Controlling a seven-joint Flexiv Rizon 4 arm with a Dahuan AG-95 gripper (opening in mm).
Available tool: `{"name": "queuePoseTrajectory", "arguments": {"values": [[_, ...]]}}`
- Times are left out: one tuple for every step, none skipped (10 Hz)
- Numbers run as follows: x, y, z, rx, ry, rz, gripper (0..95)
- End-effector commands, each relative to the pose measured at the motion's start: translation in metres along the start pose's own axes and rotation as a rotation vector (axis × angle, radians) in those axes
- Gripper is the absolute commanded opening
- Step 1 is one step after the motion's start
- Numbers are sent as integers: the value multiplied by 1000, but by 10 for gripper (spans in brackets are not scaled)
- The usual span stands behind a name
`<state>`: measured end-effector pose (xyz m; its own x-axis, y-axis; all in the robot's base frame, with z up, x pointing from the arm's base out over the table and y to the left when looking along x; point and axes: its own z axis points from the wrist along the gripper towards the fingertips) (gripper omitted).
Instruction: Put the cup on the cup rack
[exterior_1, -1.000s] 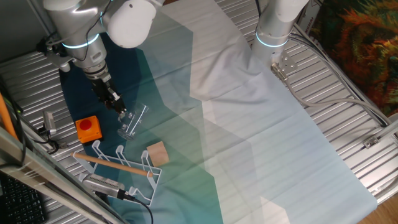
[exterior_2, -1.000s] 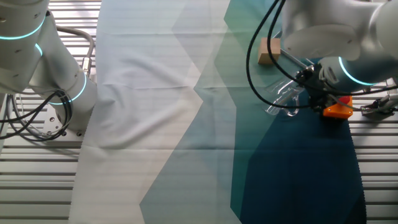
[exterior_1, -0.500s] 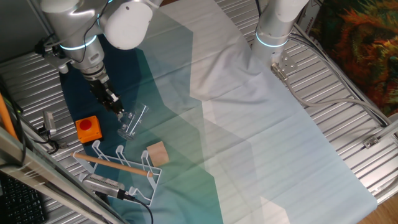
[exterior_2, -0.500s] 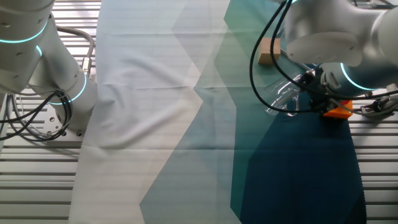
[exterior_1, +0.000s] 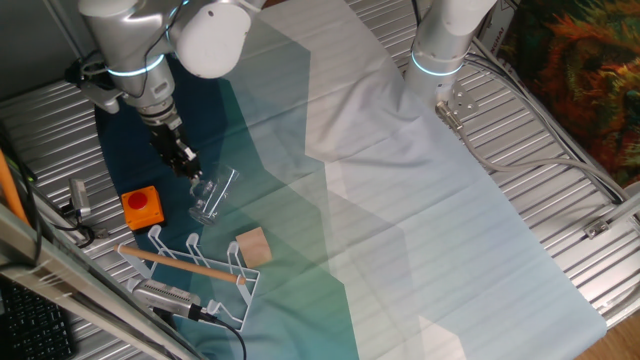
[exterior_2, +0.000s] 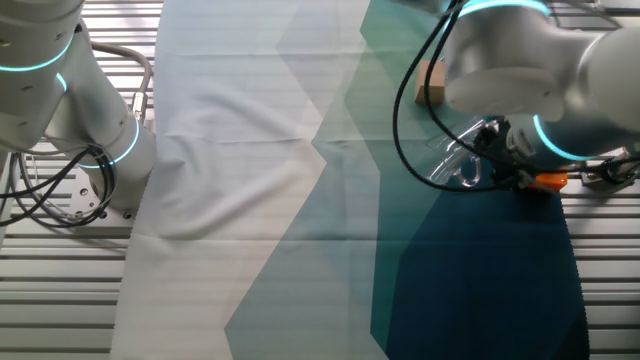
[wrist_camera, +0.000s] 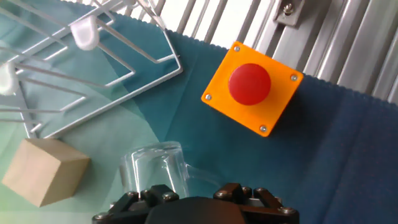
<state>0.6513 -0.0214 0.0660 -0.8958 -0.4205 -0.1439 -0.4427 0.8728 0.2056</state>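
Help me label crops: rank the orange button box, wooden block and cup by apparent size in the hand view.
1. Orange button box
2. Wooden block
3. Cup, partly hidden by the end effector, so block versus cup is unsure.

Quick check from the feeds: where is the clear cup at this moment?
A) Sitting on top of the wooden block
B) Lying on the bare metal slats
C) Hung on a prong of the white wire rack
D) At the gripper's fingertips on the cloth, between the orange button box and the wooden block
D: the cup sits at the gripper on the cloth, with the orange button box to one side and the wooden block to the other; the cup rack carries no cup.
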Motion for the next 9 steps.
{"name": "queuePoseTrajectory", "arguments": {"values": [[0, -1, 1, 3, 1, 2, 380], [-1, -2, 3, -2, -5, 4, 380], [-1, -5, 5, -4, -10, 1, 380], [-2, -7, 7, -10, -13, -3, 380], [-2, -9, 9, -11, -18, -8, 380], [-3, -11, 10, -15, -22, -9, 380], [-4, -12, 12, -15, -25, -10, 380], [-4, -12, 13, -16, -27, -11, 380], [-6, -13, 15, -17, -32, -8, 380]]}}
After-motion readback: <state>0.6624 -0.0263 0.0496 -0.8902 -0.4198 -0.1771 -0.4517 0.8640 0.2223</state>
